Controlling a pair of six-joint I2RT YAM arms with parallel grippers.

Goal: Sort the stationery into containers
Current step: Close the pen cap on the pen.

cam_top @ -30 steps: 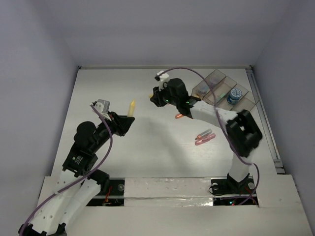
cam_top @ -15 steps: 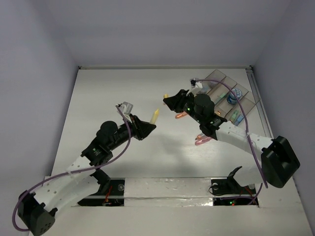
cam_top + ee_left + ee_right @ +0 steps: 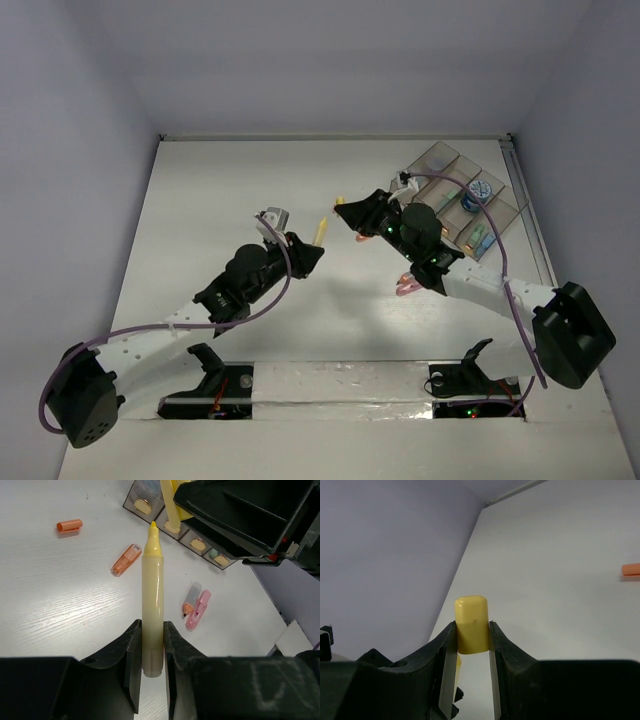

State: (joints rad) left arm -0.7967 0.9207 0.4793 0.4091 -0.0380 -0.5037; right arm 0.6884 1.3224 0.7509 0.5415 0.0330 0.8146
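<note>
**Q:** Fig. 1. What does each claw carry, and where?

**A:** The left claw (image 3: 311, 251) is clamped on the rear end of a yellow marker (image 3: 152, 595), whose bare tip points away towards the far right. The right claw (image 3: 472, 635) pinches a yellow cap (image 3: 471, 612) by its sides. Both pieces hang in the air over the middle of the desk (image 3: 220, 190). In the left wrist view, tip and cap are near each other but look slightly out of line and apart.

**Q:** Why hold them facing each other, rather than drop the marker into the containers (image 3: 432, 168) at the far right?

**A:** Probably to cap it first. The left claw grips low on the barrel, which keeps the tip clear of the fingers. An orange cap (image 3: 69, 525), an orange stub (image 3: 126, 560) and a pink stub (image 3: 199, 611) lie unsorted on the desk near the containers. A blue roll (image 3: 472, 197) sits in one compartment.
</note>
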